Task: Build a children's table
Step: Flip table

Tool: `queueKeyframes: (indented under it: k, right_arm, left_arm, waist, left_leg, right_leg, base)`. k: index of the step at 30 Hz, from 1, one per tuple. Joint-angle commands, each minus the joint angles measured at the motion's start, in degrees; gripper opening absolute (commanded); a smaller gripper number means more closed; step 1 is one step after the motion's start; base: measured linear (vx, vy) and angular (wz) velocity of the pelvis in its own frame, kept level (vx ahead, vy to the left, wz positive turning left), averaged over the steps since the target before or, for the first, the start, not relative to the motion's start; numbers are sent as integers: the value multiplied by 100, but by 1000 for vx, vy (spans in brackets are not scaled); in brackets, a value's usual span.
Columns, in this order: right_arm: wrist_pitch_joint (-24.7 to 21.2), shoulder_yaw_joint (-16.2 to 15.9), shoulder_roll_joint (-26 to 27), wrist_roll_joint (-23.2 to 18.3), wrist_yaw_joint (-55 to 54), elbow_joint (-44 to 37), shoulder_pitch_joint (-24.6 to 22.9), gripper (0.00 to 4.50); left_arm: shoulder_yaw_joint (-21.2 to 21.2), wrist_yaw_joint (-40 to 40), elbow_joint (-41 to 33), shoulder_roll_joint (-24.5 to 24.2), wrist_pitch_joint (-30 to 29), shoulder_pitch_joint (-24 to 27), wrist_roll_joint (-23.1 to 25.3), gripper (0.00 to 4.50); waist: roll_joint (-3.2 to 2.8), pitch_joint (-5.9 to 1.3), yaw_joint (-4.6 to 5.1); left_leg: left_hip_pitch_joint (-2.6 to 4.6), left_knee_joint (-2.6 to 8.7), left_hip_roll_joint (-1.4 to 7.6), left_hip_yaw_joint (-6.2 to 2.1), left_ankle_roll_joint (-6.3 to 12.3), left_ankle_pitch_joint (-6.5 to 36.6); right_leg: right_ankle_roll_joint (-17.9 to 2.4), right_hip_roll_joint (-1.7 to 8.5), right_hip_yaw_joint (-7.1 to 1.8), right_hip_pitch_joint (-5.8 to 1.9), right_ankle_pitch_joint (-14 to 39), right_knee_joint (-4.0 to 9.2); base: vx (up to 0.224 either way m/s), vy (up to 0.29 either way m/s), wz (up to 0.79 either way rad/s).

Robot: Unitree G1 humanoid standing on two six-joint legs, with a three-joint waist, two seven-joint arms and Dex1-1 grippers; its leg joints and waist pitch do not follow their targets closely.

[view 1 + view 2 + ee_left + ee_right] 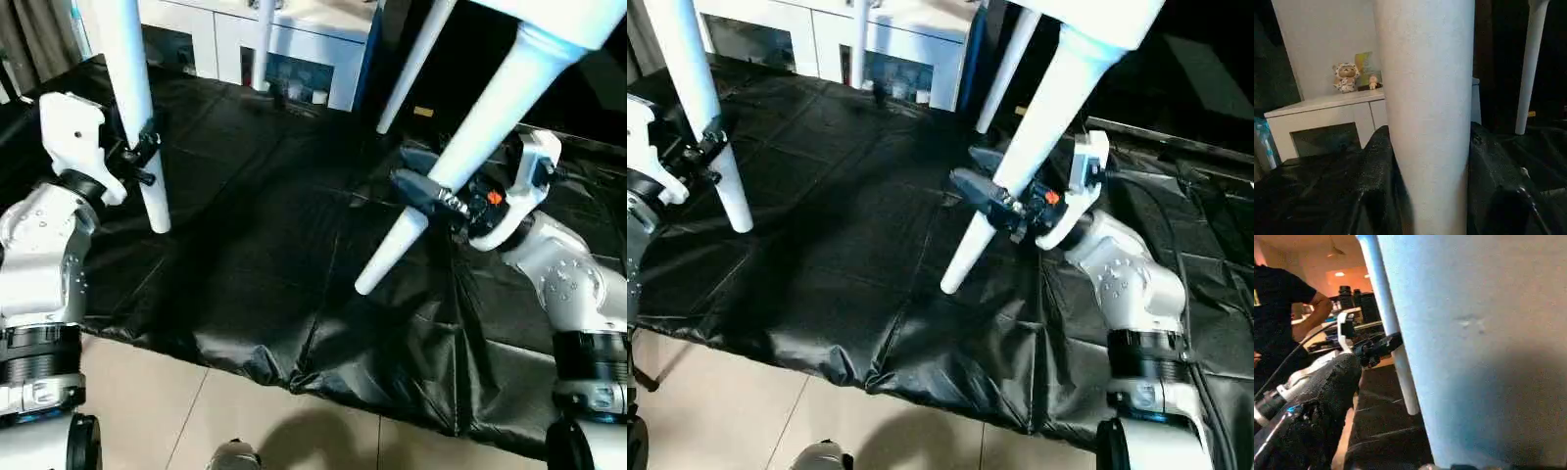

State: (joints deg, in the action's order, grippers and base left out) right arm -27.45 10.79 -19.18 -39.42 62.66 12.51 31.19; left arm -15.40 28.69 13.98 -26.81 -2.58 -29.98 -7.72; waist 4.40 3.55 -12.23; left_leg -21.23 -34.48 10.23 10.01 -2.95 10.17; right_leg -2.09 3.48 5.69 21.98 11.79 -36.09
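The children's table hangs upright above a black sheet, its white tabletop (pixel 580 22) showing at the upper right corner. My left gripper (pixel 138 157) is shut on the near left leg (pixel 135 98), which fills the left wrist view between both black fingers (pixel 1376 169). My right gripper (pixel 443 201) is shut on the near right leg (pixel 480 137), a little above its tapered tip; that leg slants down to the left. The two far legs (pixel 263 39) (pixel 416 64) hang further back. All leg tips hover just over the sheet.
A black sheet (pixel 265 264) covers the floor, with pale tiles (pixel 147 411) at its near edge. A white cabinet with glass doors (pixel 294 64) stands behind. A person in a black shirt (pixel 1278 308) stands off to one side in the right wrist view.
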Motion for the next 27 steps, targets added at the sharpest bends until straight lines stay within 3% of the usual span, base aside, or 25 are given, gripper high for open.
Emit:
queueKeyframes:
  k: [1,3,4,5,6,7,10,11,13,14,16,17,18,19,22,23,24,27]
  right_arm:
    - [57,-160,7,142,-72,-230,-69,450]
    - [86,-198,3,221,-132,-252,-133,450]
    - [90,-275,28,315,-262,-324,-239,450]
    - [91,-287,35,327,-281,-332,-250,450]
    - [111,-358,75,408,-375,-363,-303,450]
    - [167,-466,125,542,-492,-378,-355,450]
    - [230,-529,233,639,-639,-352,-392,450]
    - [261,-547,273,682,-699,-349,-406,450]
    - [277,-585,353,751,-815,-377,-449,450]
    - [302,-631,409,810,-908,-424,-516,450]
    - [359,-695,474,912,-1040,-478,-612,450]
    - [459,-725,511,1019,-1159,-487,-669,450]
    - [599,-754,570,1191,-1360,-490,-746,450]
    - [599,-754,570,1191,-1360,-490,-746,450]
    - [816,-760,665,1378,-1605,-553,-916,450]
    - [882,-746,683,1394,-1630,-600,-989,450]
    - [996,-709,707,1424,-1675,-695,-1146,450]
    - [1212,-648,753,1492,-1800,-883,-1417,450]
  left_arm:
    - [579,125,-393,77,-78,230,244,172]
    - [551,77,-498,92,-122,355,230,172]
    - [517,34,-610,120,-128,586,216,172]
    - [516,32,-615,120,-124,614,220,172]
    - [511,26,-640,125,-106,741,232,172]
    - [509,20,-662,141,-91,872,236,172]
    - [513,-6,-665,144,-86,1017,247,172]
    - [505,-4,-641,144,-82,1058,238,172]
    - [493,1,-573,127,-42,1111,239,172]
    - [478,-27,-513,92,2,1135,265,172]
    - [455,86,-456,57,7,1164,162,172]
    - [427,153,-485,31,-30,1205,66,172]
    - [336,185,-556,2,-55,1277,-56,228]
    - [336,185,-556,2,-55,1277,-56,242]
    - [197,238,-817,-73,-161,1509,-231,242]
    - [135,250,-930,-65,-223,1602,-326,269]
    - [-6,258,-1181,-31,-360,1805,-533,284]
    - [-179,245,-1599,-5,-477,2207,-825,296]
  waist:
    - [-235,-396,87]
    - [-224,-376,118]
    - [-139,-375,128]
    - [-185,-358,126]
    - [-182,-365,149]
    - [-97,-362,166]
    - [-100,-342,191]
    - [-26,-330,210]
    - [-55,-316,220]
    - [25,-294,261]
    - [7,-277,288]
    - [17,-306,294]
    - [-13,-316,305]
    - [-19,-312,316]
    - [-1,-334,389]
    - [-4,-359,404]
    - [-34,-354,394]
    - [-30,-356,371]
  left_leg:
    - [170,490,418,-199,-410,1701]
    - [177,496,403,-193,-398,1815]
    - [176,499,407,-188,-382,1802]
    - [170,511,411,-199,-377,1816]
    - [176,508,407,-206,-376,1861]
    - [167,515,413,-201,-368,1842]
    - [197,536,419,-211,-391,2000]
    - [203,543,417,-207,-403,2114]
    - [221,551,405,-223,-425,2265]
    - [251,558,400,-233,-426,2456]
    - [267,576,399,-251,-445,2585]
    - [280,574,398,-257,-449,2548]
    - [272,598,410,-265,-453,2473]
    - [281,609,417,-262,-479,2509]
    - [244,644,418,-259,-522,2453]
    - [244,631,415,-243,-498,2331]
    - [218,629,420,-239,-467,2174]
    - [190,628,428,-202,-400,1877]
  right_leg:
    - [-763,639,-387,-183,1035,464]
    - [-760,642,-393,-187,1246,502]
    - [-734,645,-393,-199,1320,511]
    - [-695,656,-397,-192,1481,525]
    - [-651,653,-392,-189,1598,536]
    - [-625,646,-390,-192,1624,542]
    - [-582,648,-398,-149,1831,561]
    - [-528,644,-392,-145,1998,584]
    - [-426,670,-399,-124,2340,616]
    - [-297,684,-388,-112,2791,681]
    - [-219,695,-385,-103,3029,719]
    - [-180,712,-388,-115,3028,719]
    - [-205,702,-393,-124,2839,709]
    - [-225,686,-392,-107,2754,709]
    - [-339,651,-397,-131,2214,634]
    - [-409,648,-407,-139,1986,610]
    - [-493,656,-416,-155,1737,585]
    - [-669,635,-422,-184,1162,537]
  base:
    - [0,0,0]
    - [0,0,0]
    - [0,0,0]
    - [0,0,0]
    - [0,0,0]
    - [0,0,0]
    - [0,0,0]
    - [0,0,0]
    - [0,0,0]
    - [0,0,0]
    - [0,0,0]
    - [0,0,0]
    - [0,0,0]
    - [0,0,0]
    - [0,0,0]
    - [0,0,0]
    - [0,0,0]
    - [0,0,0]
